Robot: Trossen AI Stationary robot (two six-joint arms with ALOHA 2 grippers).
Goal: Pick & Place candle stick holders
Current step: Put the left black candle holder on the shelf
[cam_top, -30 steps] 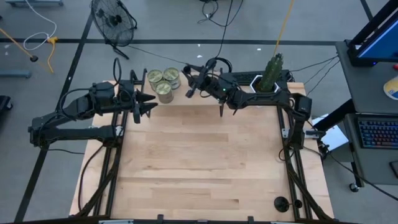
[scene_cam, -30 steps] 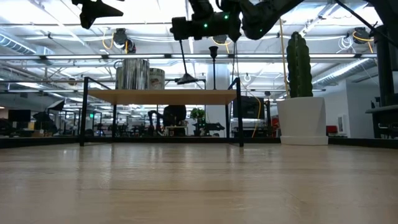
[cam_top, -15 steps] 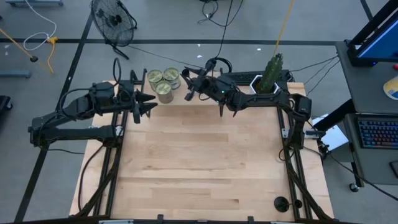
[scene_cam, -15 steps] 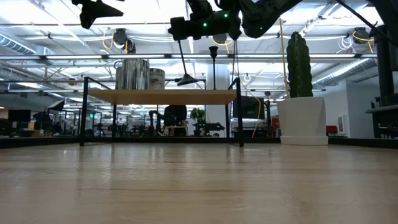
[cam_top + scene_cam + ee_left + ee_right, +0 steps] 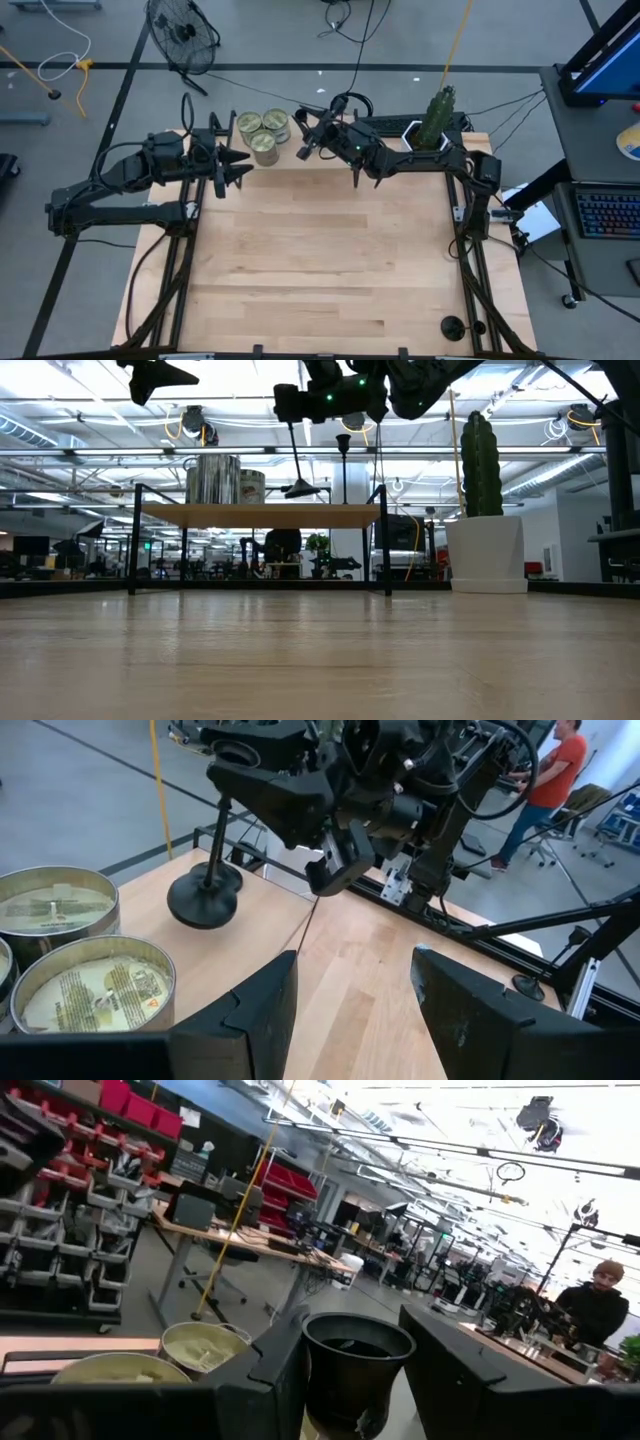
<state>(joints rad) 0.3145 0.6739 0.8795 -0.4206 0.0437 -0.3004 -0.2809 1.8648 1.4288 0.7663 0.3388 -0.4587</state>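
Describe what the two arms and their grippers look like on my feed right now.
Both arms are matte black, built of chunky jointed segments. The left gripper ends in two flat, angular black fingers with stepped edges. The right gripper has a bulky black housing with a small green light and cable loops running along it.

black candle stick holder (image 5: 205,890) upright at table's 12 o'clock edge, round base down, thin stem; second holder (image 5: 453,326) upright near 5 o'clock corner.
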